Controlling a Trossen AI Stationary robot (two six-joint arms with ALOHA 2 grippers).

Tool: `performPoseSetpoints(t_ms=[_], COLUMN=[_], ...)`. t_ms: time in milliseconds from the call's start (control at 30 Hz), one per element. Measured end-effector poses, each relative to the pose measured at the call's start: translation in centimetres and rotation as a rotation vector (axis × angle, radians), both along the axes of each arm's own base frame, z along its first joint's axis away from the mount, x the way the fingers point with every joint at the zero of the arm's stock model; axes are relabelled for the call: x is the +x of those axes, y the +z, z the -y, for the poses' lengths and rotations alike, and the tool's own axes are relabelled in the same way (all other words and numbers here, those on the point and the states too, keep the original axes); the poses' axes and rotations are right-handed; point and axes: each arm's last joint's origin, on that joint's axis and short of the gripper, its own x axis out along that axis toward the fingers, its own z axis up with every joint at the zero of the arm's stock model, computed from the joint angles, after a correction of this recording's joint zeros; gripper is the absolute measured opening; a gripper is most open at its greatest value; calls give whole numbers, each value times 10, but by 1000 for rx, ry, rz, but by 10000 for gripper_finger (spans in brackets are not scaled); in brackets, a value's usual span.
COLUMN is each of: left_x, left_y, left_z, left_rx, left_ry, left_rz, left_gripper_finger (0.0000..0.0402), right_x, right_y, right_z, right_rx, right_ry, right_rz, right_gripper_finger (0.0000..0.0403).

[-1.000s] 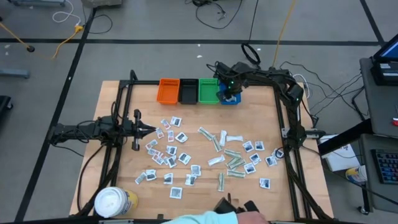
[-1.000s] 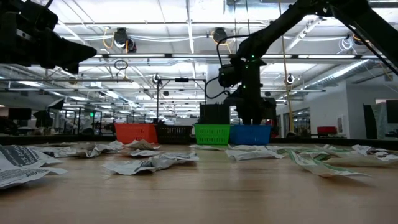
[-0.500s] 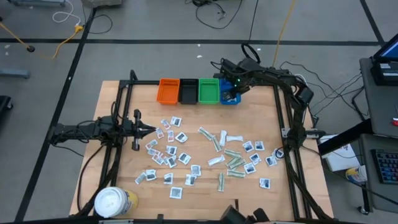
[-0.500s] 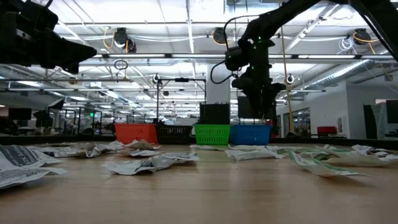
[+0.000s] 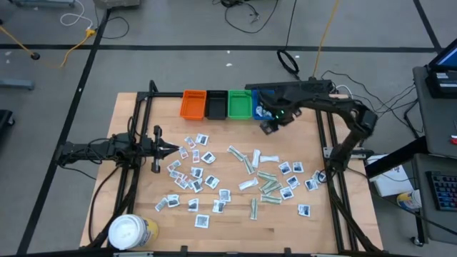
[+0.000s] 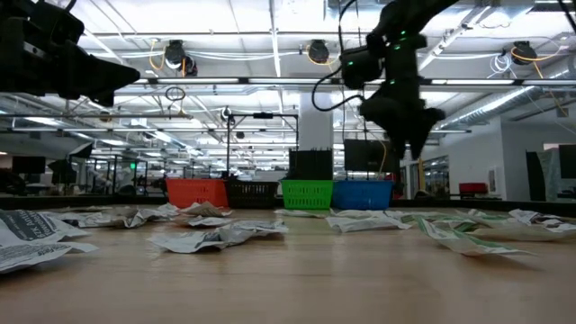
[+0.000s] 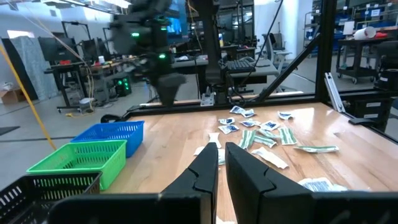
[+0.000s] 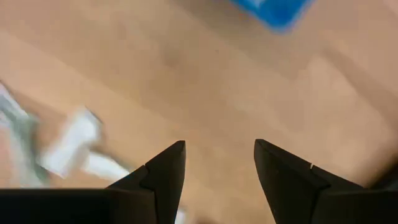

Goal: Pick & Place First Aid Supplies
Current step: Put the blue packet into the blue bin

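Note:
The first aid supplies lie loose on the wooden table: white sachets (image 5: pixel 194 178) toward the left and middle, and pale green-white strip wrappers (image 5: pixel 263 184) with more sachets (image 5: pixel 293 171) toward the right. My right gripper (image 5: pixel 270 126) hangs open above bare wood just on the near side of the blue bin (image 8: pixel 273 11), pointing down, with nothing between its fingers (image 8: pixel 163 180). A white wrapper (image 8: pixel 68 146) lies off to one side of it. My left gripper (image 5: pixel 168 148) waits level at the table's left, shut and empty (image 7: pixel 221 167).
Orange (image 5: pixel 193 104), black (image 5: pixel 216 104), green (image 5: pixel 239 104) and blue (image 5: pixel 258 108) bins stand in a row at the far edge. A white-lidded yellow tub (image 5: pixel 131 232) sits at the near left corner. A dark frame (image 5: pixel 330 143) runs along both sides of the table.
My right gripper has risen from the blue bin and gone toward the table's near-right, away from the bin row, still pointing down. A person's sleeve at the near edge has drawn back out of view.

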Motion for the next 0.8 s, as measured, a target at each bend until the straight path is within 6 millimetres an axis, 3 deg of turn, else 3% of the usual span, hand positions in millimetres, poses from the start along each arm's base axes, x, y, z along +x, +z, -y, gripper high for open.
performPoseSetpoints(t_ms=[433, 800], left_x=[0, 0], left_y=[0, 0], left_z=[0, 0], left_rx=[0, -3], left_ry=[0, 0], left_rz=[0, 0], left_gripper_finger=[37, 37], right_x=[-49, -74], right_y=[-9, -16], right_z=[-84, -118], right_rx=[45, 80], right_ry=[-75, -130], right_rz=[-18, -43], right_gripper_finger=[184, 181])
